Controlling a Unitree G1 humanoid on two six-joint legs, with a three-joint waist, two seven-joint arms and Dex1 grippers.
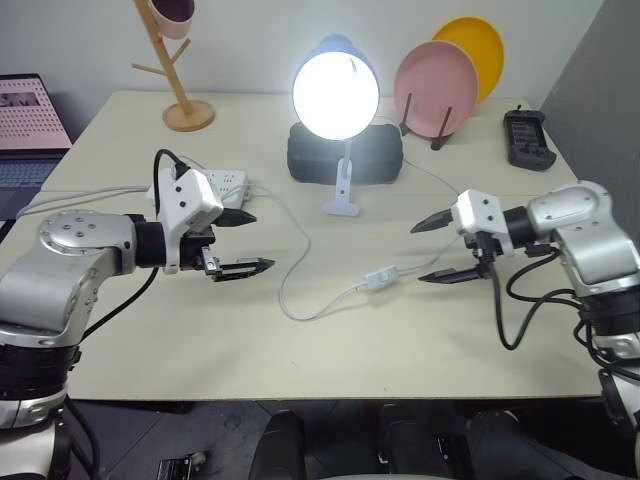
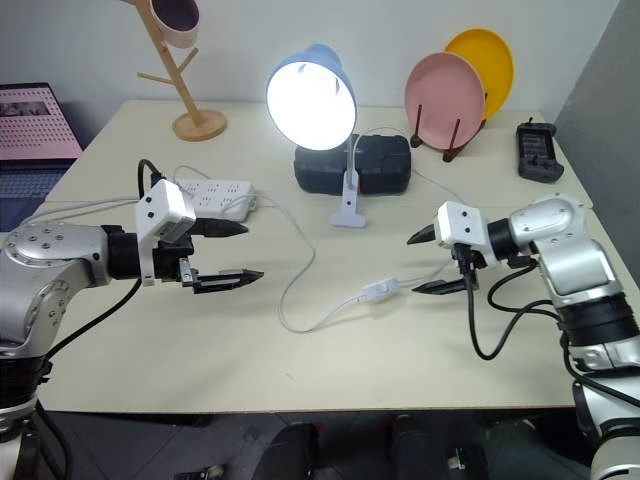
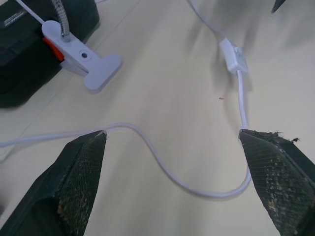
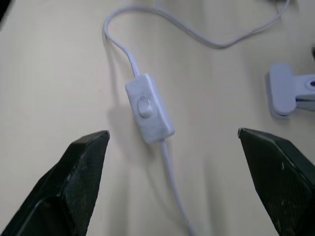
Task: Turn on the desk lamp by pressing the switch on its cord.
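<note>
Both grippers spread wide, empty: right gripper (image 1: 436,250) at 3 o'clock of switch (image 1: 379,279), left gripper (image 1: 248,243) at 9; lamp (image 1: 335,88) lit.

A pale beige table (image 1: 130,340) stands against a plain white wall (image 1: 90,40) (grey panel (image 1: 610,90) at right).

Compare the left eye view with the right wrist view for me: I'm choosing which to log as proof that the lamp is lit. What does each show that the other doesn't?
Left eye view alone: the desk lamp with its bulb glowing, the pink plate, the yellow plate, the power strip, and the open left gripper. Right wrist view alone: the round button on the switch, seen close. Both: the switch, the cord, the lamp's white clamp, and the open right gripper clear of the switch.
</note>
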